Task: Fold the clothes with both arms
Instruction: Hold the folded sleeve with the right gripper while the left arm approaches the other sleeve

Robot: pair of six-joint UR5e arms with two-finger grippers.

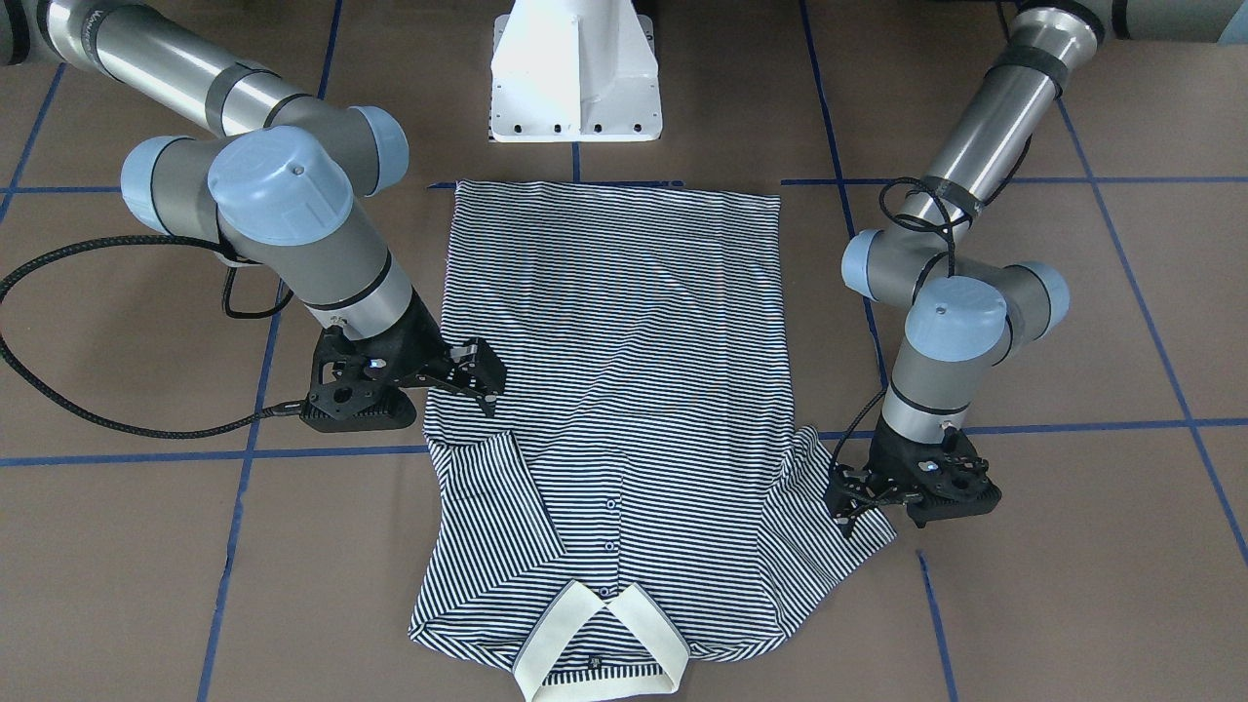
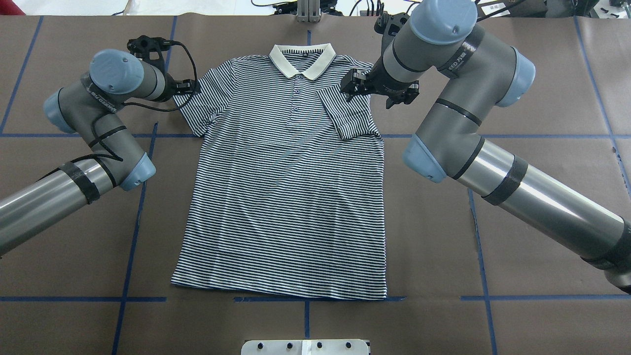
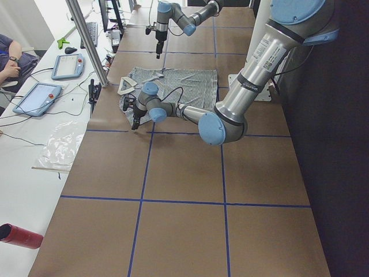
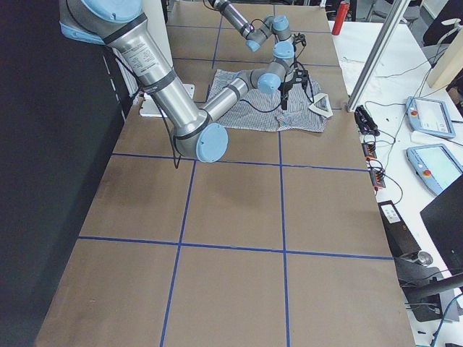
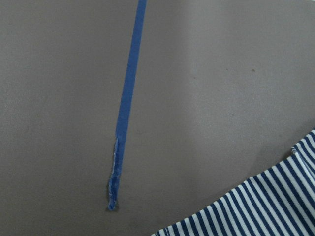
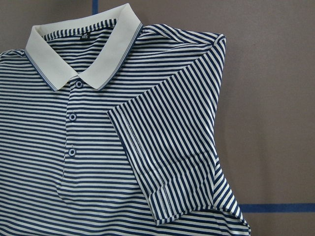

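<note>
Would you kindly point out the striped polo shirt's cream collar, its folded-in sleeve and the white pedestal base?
Plain cream collar (image 6: 115, 44), right wrist view, the flap's middle.
Folded-in striped sleeve (image 6: 167, 142), right wrist view, mid-panel.
White pedestal base (image 1: 575, 78), front-facing view, its sloped face.

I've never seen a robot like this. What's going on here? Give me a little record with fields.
Garment: navy-and-white striped polo shirt with cream collar, flat, face up on brown table
Sleeve on robot's right: folded in over chest
Sleeve on robot's left: spread out
Right gripper: hovers by folded sleeve, looks open, empty
Left gripper: at spread sleeve's edge; grip unclear
</note>
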